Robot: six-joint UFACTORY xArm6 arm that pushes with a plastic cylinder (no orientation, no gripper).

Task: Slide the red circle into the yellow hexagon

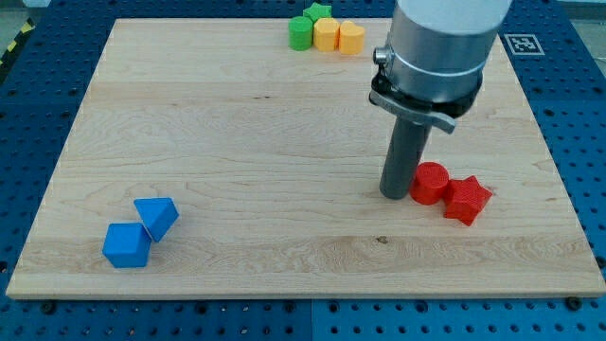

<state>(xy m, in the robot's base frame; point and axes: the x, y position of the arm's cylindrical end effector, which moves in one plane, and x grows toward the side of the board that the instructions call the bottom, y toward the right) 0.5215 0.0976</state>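
My tip (394,195) sits on the board (237,142) just to the view's left of the red circle (430,183), touching it or nearly so. There is no claw on this arm, only the rod, so nothing to call wide, narrow or holding. The red circle lies toward the view's right, below the middle, with a red star (468,200) pressed against its lower right side.

The target is at the view's top edge: 2 yellow blocks side by side, one (327,36) next to a green circle (300,34), the other (351,38) at the right end of the row. I cannot tell for sure which is the hexagon; I judge it to be the left one. A green star (317,12) sits behind them. 2 blue blocks (126,245) (157,217) lie at lower left, well out of the way.

From here my tip is on the wrong side. A push now would drive the circle right, into the star. I should go round below the circle, wedge between it and the star, then push up and left in a straight line toward the yellow pair. I would keep contact centred on the circle so it does not roll off my tip, and slow near the row to avoid scattering the green blocks.
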